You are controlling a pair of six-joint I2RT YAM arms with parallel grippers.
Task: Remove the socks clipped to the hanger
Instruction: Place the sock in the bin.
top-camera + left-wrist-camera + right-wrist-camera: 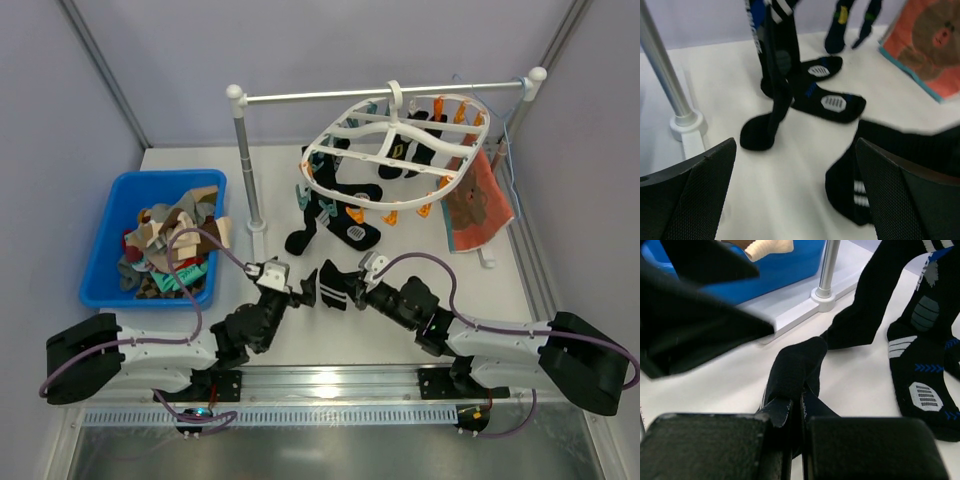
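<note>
Rear: hanger (340, 128) hung on rail stand (320, 96), clipped socks (355, 232) trailing onto table (480, 290) below. Right of hanger: cloth (478, 208). Left: bin (112, 220) holding loose socks (170, 245). Front centre, before the clipped socks: one sock (335, 285) between left gripper (305, 293) and right gripper (358, 290).

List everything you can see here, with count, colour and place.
hanger: one, white, hooked on the rail
socks: several, mostly black, hanging from the hanger
held sock: one, black, front centre
bin: one, blue, left, holding mixed socks
rail: one, white and grey, back
cloth: one, orange-red, right of hanger
table: one, white, under everything
left gripper: one, black, open beside held sock
right gripper: one, black, shut on held sock
</note>
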